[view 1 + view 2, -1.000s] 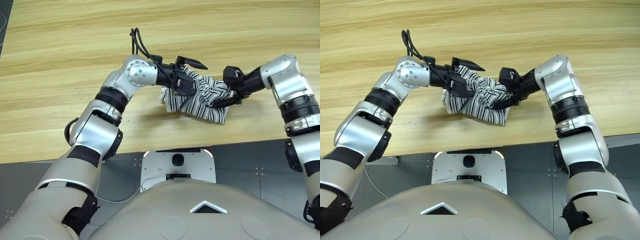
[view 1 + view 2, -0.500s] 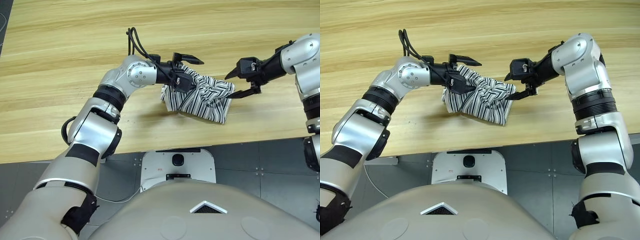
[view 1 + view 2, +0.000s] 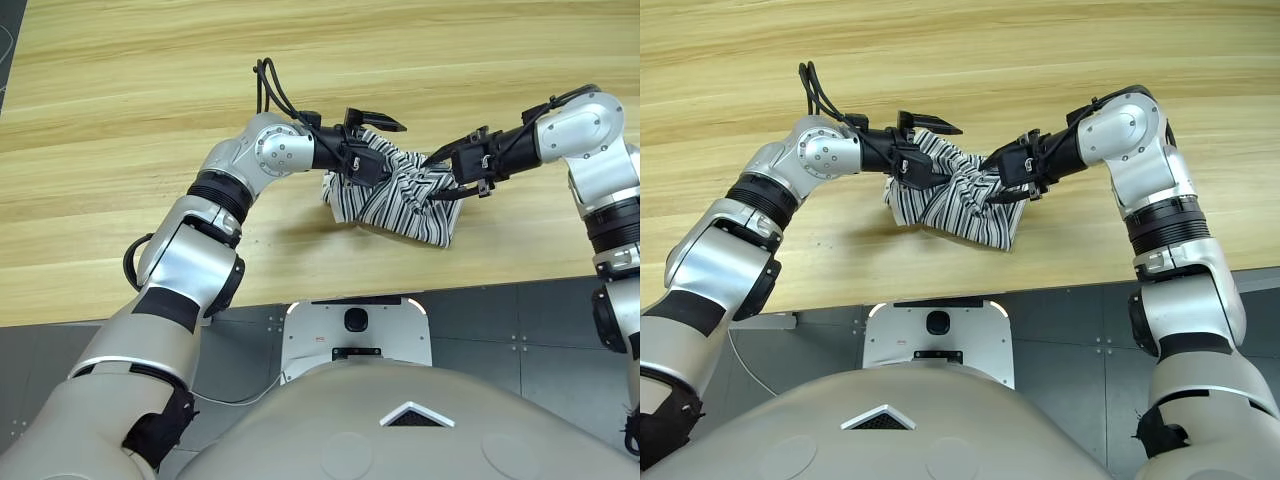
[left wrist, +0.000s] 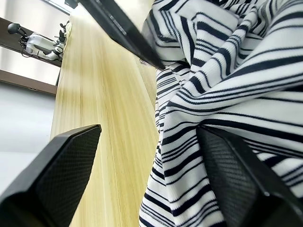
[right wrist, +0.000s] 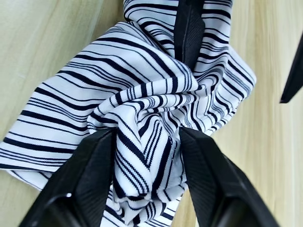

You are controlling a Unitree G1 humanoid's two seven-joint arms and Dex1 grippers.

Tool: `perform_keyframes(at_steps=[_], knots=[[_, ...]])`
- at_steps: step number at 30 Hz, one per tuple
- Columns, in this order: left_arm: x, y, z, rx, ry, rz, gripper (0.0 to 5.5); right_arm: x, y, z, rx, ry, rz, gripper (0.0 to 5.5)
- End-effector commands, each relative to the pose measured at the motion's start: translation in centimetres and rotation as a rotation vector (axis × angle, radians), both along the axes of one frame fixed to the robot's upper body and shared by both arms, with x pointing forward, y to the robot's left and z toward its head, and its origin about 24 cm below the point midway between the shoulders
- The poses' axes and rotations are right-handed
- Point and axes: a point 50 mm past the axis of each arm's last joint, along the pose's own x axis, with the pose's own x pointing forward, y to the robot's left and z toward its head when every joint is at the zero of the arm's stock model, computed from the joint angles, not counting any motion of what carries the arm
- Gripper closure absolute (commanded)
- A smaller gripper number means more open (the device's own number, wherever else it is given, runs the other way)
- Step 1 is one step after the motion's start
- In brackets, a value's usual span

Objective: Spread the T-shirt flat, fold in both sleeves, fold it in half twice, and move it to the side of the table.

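The black-and-white striped T-shirt (image 3: 395,200) lies crumpled in a heap near the front of the wooden table (image 3: 150,80). My left gripper (image 3: 383,148) is open at the heap's far left edge, one finger above the cloth and the other against it. In the left wrist view this gripper (image 4: 149,137) has its fingers wide apart, and striped cloth (image 4: 227,85) drapes over one of them. My right gripper (image 3: 432,180) is closing at the heap's right side. In the right wrist view its fingers (image 5: 94,179) straddle a bunched fold of the T-shirt (image 5: 142,104).
Bare wood spreads to the left, to the right and behind the heap. The table's front edge (image 3: 500,285) runs just below the shirt, with grey floor (image 3: 500,330) beyond it.
Half a second ago my right gripper was drawn back to the right, open and off the shirt. It is now back at the shirt's right side, around a fold. The left arm has hardly moved.
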Motion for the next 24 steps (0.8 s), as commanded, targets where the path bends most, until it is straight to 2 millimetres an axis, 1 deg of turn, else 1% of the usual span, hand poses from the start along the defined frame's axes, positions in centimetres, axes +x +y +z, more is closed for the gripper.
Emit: perform_keyframes(at_steps=[1, 7, 10, 13, 19, 23, 24], knots=[[0.2, 0.0, 0.2, 0.011, -0.013, 0.003, 1.75, 0.7, -0.4, 0.4, 0.056, 0.032, -0.063, 3.73], [0.2, 0.1, 0.1, 0.013, -0.013, 0.005, 1.75, 1.7, -1.6, 0.1, 0.057, 0.057, -0.174, 4.85], [0.2, 0.2, 0.1, 0.013, -0.013, 0.004, 1.75, 2.2, -2.2, -0.6, 0.017, 0.059, -0.246, 5.35], [0.2, 0.2, 0.1, 0.015, -0.014, 0.003, 1.75, 2.1, -2.9, -1.5, -0.058, 0.096, -0.294, 5.39], [0.1, 0.1, 0.0, 0.012, -0.014, 0.001, 1.75, 1.4, -3.5, -3.0, -0.168, 0.161, -0.317, 5.39], [0.0, 0.2, -0.1, 0.013, -0.013, 0.003, 1.75, 1.5, -3.6, -3.0, -0.162, 0.166, -0.349, 5.39], [0.0, 0.2, -0.2, 0.016, -0.013, 0.004, 1.75, 1.8, -3.5, -3.0, -0.141, 0.175, -0.390, 5.39]])
